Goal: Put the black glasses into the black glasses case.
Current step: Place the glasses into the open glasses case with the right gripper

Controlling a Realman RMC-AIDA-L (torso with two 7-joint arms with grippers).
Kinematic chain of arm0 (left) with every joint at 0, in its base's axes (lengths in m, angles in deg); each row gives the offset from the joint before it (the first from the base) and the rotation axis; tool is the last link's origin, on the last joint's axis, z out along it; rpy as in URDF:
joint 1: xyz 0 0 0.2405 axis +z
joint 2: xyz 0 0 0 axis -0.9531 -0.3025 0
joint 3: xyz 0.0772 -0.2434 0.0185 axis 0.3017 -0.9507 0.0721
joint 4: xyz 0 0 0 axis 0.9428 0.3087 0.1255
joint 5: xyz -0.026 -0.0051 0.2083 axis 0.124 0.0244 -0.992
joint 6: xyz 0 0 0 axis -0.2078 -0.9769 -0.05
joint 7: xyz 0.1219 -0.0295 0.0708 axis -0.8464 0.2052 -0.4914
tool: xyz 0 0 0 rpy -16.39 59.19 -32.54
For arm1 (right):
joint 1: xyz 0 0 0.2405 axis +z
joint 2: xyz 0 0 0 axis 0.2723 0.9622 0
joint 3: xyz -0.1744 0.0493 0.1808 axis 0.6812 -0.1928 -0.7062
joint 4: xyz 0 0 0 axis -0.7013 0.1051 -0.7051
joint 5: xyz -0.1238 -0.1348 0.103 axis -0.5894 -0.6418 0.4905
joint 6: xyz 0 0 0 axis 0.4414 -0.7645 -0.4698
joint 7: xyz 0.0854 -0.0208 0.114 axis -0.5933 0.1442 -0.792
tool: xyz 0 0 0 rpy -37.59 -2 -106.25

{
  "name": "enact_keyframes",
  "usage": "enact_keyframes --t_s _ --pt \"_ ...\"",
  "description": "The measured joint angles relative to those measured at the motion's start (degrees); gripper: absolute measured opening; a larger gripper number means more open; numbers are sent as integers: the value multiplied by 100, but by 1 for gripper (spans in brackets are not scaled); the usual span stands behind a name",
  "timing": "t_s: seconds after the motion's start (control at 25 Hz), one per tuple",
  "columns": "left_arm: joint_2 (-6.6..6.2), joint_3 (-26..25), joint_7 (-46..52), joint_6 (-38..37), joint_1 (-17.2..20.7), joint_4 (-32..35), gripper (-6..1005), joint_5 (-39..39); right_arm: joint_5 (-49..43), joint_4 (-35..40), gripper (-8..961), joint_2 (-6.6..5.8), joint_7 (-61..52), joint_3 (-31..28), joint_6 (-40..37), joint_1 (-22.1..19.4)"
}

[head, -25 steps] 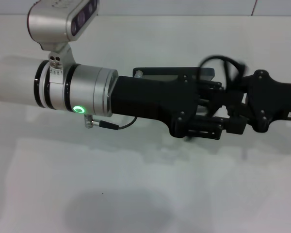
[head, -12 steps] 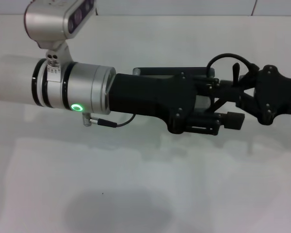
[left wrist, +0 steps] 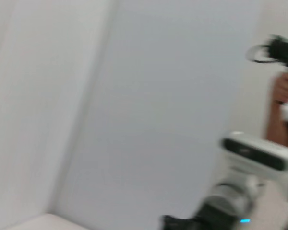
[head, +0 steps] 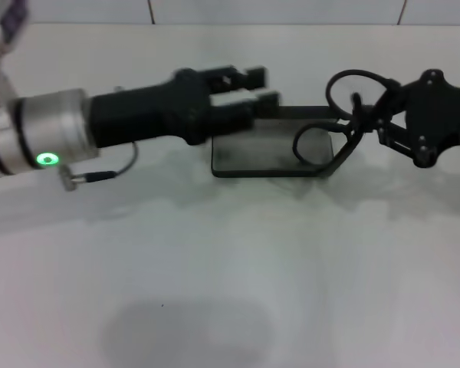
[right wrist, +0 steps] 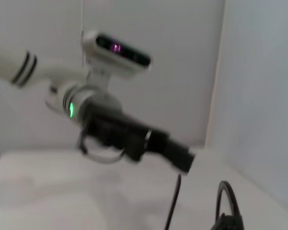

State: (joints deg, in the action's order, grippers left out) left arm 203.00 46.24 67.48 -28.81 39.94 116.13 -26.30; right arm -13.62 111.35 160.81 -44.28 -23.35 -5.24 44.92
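The black glasses case (head: 253, 153) lies open on the white table at centre, its greyish inside facing up. My right gripper (head: 366, 107) reaches in from the right and is shut on the black glasses (head: 351, 86). One lens ring stands up at the fingers and the other lens (head: 314, 146) hangs over the case's right end. Part of the frame shows in the right wrist view (right wrist: 229, 203). My left gripper (head: 257, 87) is open and empty, high above the case's far left corner. It also shows in the right wrist view (right wrist: 182, 159).
The white table (head: 215, 268) stretches toward the front. A wall runs along its far edge. A thin cable (head: 100, 175) hangs under my left wrist.
My left arm has drawn back to the left and off the case, which now shows. My right gripper has shifted slightly right with the glasses, now over the case's right end.
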Motion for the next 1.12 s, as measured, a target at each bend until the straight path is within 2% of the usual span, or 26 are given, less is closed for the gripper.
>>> enact_keyframes --t_s 0.12,0.28,0.44,0.6,0.76,0.88,0.96,1.12 --pt "-14 -161 -9 32 154 -6 602 23 -465 658 34 -3 -770 309 228 24" --pt "-7 -231 -48 64 285 -5 602 46 -1093 1084 34 -21 -1486 458 352 245" --pt "10 -544 -67 313 365 -9 602 56 -2124 1372 35 -39 -2461 576 156 919" --pt "38 -896 -84 654 431 -42 602 53 -3221 1386 47 -34 -3367 906 -167 1892" --pt "114 -1317 -243 1026 445 -72 601 84 -4029 1279 59 4 -3987 1632 -193 2450" --pt "225 -1821 -462 1281 455 -135 601 172 -4317 1275 68 14 -4271 2058 -106 2547" --pt "234 -2025 -622 1391 467 -277 601 271 -4435 1284 74 20 -4359 2222 -38 2582" --pt "205 -2090 -778 1483 472 -445 601 317 -4594 1311 86 21 -4482 2501 27 2730"
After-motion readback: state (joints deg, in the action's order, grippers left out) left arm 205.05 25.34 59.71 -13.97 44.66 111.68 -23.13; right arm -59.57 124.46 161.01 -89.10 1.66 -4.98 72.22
